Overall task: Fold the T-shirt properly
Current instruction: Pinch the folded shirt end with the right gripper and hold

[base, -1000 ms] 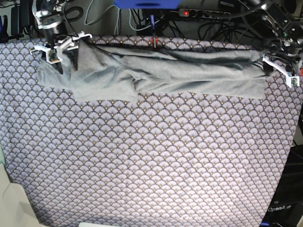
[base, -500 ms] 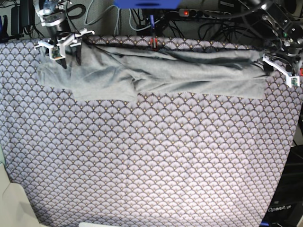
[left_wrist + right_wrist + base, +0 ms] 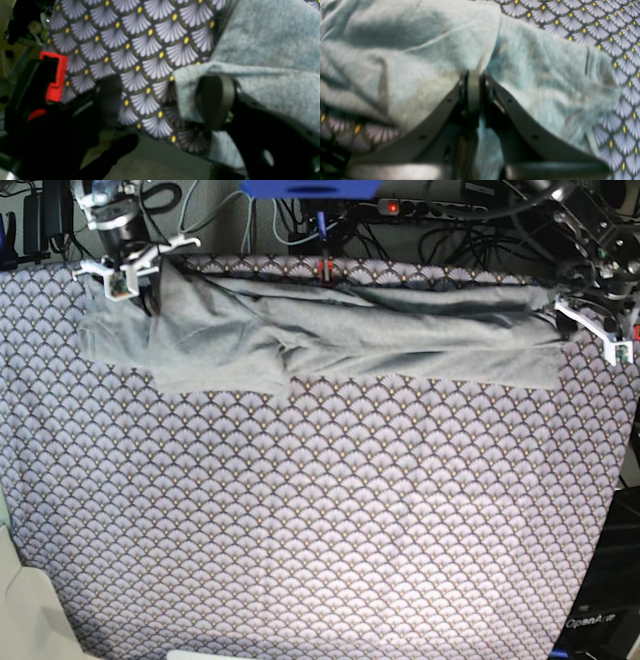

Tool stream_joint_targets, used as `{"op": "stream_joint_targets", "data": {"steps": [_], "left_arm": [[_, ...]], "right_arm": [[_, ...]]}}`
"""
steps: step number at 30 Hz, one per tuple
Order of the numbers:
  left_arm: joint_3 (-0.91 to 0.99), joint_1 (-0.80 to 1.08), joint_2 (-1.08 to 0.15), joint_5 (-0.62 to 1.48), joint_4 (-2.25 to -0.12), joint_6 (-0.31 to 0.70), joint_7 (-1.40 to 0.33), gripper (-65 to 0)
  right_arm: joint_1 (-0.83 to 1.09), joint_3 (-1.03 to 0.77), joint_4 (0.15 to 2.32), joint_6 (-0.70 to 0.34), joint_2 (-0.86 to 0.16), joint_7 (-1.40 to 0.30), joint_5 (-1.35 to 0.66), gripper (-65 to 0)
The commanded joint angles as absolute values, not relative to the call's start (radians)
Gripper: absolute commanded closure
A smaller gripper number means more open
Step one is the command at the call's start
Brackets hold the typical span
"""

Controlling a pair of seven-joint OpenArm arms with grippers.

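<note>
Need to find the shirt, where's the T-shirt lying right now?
In the base view, the T-shirt is bunched along the far edge of the tablecloth, spanning between both arms.

T-shirt (image 3: 330, 340): plain lt heather grey | tablecloth (image 3: 320, 520): purple fan-scale, yellow dots

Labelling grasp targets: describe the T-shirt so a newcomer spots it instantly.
Look at the tablecloth, purple with fan scales, that covers the whole table. Along its far edge lies the T-shirt, stretched between the right gripper and the left gripper. It is the only plain grey cloth, rumpled and unprinted.
</note>
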State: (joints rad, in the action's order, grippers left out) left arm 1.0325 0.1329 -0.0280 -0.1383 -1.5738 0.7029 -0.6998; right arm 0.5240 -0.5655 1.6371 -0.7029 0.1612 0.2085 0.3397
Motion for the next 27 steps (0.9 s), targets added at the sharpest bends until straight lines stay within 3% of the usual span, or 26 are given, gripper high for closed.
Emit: {"op": "stream_joint_targets", "data": {"steps": [1,16,23,27], "left_arm": [[1.035,0.127,-0.042,-0.130,-1.592,0.698,-0.684,-47.9],[1.035,0.125,-0.045,-0.130,-1.592,0.698,-0.684,-47.9],[1.035,0.125,-0.045,-0.130,-1.592,0.698,-0.684,-48.0],[1.035,0.125,-0.045,-0.130,-1.592,0.698,-0.684,-48.0]], "right_arm": [[0.532,-0.568,1.666,-0.698,0.157,0.236,0.323,-0.6],[0.591,-0.570,1.678,-0.698,0.157,0.305,0.318,0.0],[0.544,-0.570,1.702,-0.698,0.157,0.183,0.318,-14.8],[0.524,-0.568,1.707,-0.698,0.157,0.156,0.318,-19.9]]}}
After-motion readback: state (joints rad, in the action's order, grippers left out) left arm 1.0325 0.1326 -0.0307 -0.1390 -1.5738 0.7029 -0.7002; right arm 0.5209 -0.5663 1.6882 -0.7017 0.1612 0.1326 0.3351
